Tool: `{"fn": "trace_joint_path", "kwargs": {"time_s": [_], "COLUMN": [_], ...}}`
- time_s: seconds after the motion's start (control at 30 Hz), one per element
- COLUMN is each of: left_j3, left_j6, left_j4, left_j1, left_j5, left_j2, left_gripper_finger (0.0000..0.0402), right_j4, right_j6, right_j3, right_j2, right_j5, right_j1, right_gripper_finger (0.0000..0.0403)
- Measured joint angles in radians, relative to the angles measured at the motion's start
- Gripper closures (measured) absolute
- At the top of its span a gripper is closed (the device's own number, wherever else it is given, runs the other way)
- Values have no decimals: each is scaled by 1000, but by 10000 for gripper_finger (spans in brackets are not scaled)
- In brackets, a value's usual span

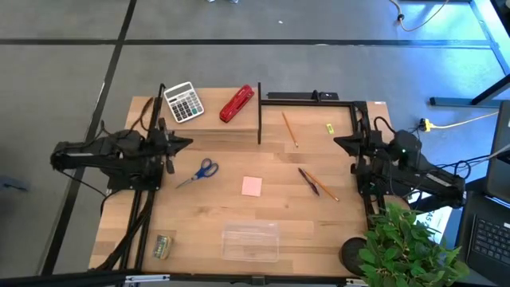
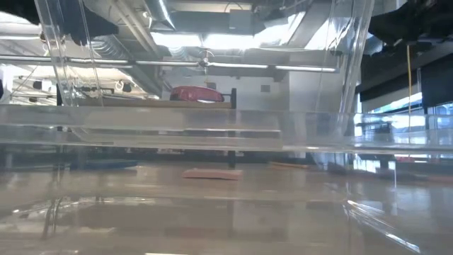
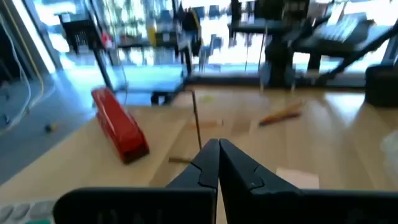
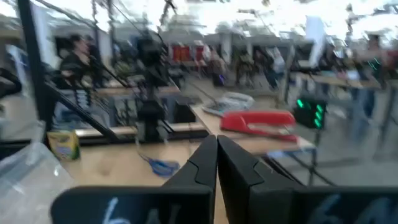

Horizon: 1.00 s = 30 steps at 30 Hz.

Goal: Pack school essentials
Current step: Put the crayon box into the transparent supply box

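Note:
The school essentials lie spread on the wooden table. Blue-handled scissors (image 1: 199,171) lie flat near my left gripper (image 1: 185,143). A pink sticky-note pad (image 1: 252,186) sits mid-table. One orange pencil (image 1: 289,129) lies far back, and another (image 1: 323,186) lies beside a dark pen (image 1: 308,181). A small yellow piece (image 1: 329,127) lies near my right gripper (image 1: 339,143). A greenish box (image 1: 162,245) lies near the front left. Both grippers are shut, hold nothing and hang above the table at its left and right sides (image 3: 217,152) (image 4: 216,146).
A clear plastic case (image 1: 251,241) lies near the front edge and fills the low view (image 2: 226,127). A white-grey calculator (image 1: 183,102) and a red stapler (image 1: 237,104) sit at the far edge beside a black frame (image 1: 307,99). A potted plant (image 1: 406,247) stands at the front right.

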Motion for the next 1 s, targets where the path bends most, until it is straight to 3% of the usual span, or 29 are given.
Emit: {"fn": "trace_joint_path", "kwargs": {"time_s": [0.53,0.63,0.73,0.83,1.0], "left_j3": [411,449,464,463,464], "left_j6": [-307,-408,-465,-522,-588], "left_j4": [-490,-567,-633,-663,-672], "left_j1": [0,0,0,-9,-48], "left_j5": [-16,7,93,168,196], "left_j2": [432,476,508,529,569], "left_gripper_finger": [401,401,401,401,401], "right_j4": [-301,-363,-448,-515,-604], "right_j6": [70,135,165,162,159], "right_j3": [380,461,549,628,732], "right_j2": [466,556,643,721,835], "right_j5": [92,91,81,21,-64], "right_j1": [0,0,0,0,1], "right_gripper_finger": [387,387,387,387,387]}}
